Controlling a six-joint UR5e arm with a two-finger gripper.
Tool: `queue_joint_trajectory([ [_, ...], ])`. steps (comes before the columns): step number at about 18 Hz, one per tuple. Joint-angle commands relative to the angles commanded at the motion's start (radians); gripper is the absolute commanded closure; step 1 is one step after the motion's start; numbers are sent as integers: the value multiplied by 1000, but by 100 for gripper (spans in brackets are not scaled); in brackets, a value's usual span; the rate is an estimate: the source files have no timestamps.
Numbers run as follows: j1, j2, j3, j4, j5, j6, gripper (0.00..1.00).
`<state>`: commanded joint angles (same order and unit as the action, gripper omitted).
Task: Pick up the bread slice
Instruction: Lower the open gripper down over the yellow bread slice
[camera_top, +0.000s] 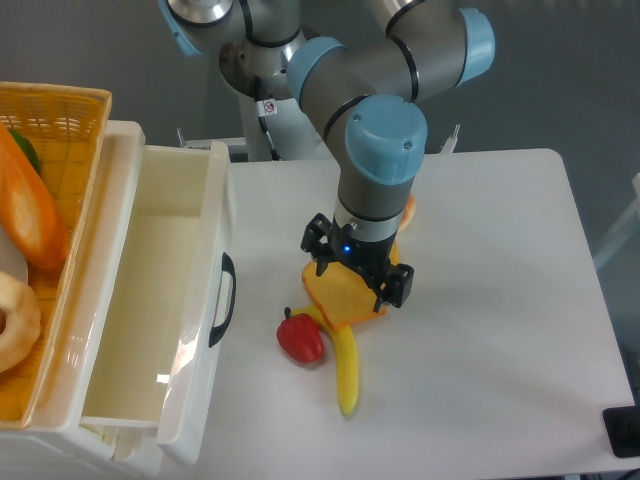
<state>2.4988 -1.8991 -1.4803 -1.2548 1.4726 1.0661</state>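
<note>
The bread slice (342, 297) lies on the counter (490, 330) right under the jaws, its yellow face and orange-brown crust showing out from below them toward the front and left, apparently tilted or propped, with its lower edge resting over the top end of the banana (345, 365). It looks like a thin, stiff, light plastic toy with a smooth and likely slippery face, so a flat slice offers little to pinch; the best hold is probably across two opposite crust edges, or across its thickness where one edge is raised. The gripper (358, 270) hangs directly over it, pointing down, and the jaws are spread well above the slice, not closed on it. Just left of the jaws and below sits a red pepper (301, 338), touching or nearly touching the banana's top end. An orange thing (409, 212) peeks out behind the wrist. Well off to the left stand a white bin (160, 300) and a basket (70, 110) holding a loaf (30, 210) and a bagel (15, 320).
</note>
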Motion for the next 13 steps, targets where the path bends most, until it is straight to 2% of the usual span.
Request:
queue_joint_trajectory([
  [4, 3, -5, -5, 9, -2, 28, 0],
  [8, 5, -11, -35, 15, 0, 20, 0],
  [13, 12, -34, -106, 124, 0, 15, 0],
])
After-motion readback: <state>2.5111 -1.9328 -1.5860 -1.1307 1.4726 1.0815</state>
